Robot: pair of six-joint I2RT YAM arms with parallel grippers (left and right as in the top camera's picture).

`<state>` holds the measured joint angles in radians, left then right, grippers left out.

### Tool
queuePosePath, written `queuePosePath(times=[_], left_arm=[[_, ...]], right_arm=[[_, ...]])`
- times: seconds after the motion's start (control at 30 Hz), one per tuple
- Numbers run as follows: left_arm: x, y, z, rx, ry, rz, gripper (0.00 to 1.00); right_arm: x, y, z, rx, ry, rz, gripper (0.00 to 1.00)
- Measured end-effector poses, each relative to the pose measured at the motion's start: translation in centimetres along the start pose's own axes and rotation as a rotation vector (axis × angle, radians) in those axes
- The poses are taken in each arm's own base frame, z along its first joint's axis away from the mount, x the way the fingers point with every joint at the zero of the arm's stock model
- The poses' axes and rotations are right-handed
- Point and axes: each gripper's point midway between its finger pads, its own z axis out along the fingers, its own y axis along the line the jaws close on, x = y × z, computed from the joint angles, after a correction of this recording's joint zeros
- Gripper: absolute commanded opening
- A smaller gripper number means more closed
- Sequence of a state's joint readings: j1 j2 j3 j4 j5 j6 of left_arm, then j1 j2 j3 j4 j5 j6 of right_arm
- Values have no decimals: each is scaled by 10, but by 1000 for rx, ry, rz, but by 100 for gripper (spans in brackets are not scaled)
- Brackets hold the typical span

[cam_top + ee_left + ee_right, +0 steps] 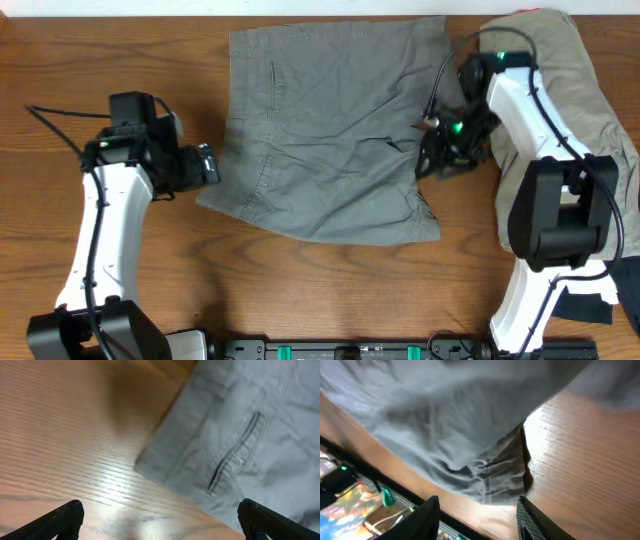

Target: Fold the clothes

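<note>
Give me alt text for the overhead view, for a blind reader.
Grey shorts lie spread out on a wooden table. The left gripper is beside their left edge, the right gripper at their right edge; khaki shorts are heaped far right.

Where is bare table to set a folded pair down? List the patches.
Free: the wood strip between the grey shorts and the near edge; the far-left corner beyond the left arm. Crowded: the right side, where khaki shorts lie under the right arm and the right gripper sits at the grey shorts' edge.
</note>
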<state>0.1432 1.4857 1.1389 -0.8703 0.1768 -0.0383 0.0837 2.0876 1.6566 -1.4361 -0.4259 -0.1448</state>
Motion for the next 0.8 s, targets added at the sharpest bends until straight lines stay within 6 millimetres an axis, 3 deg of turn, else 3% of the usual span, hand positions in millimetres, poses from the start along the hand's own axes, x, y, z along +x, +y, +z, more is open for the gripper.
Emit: queuePosePath(times=[0.23, 0.43, 0.6, 0.67, 0.8], left_arm=[[16, 2, 17, -3, 37, 23, 100], [15, 3, 26, 0, 14, 26, 100], [16, 5, 42, -1, 22, 25, 99], [20, 6, 52, -3, 49, 21, 99], [22, 9, 73, -5, 78, 20, 89]], right_arm=[[20, -12, 46, 81, -82, 3, 54], [23, -12, 54, 137, -202, -5, 54], [35, -15, 84, 158, -179, 13, 52], [36, -13, 86, 161, -188, 17, 51], [36, -12, 87, 169, -196, 27, 49]])
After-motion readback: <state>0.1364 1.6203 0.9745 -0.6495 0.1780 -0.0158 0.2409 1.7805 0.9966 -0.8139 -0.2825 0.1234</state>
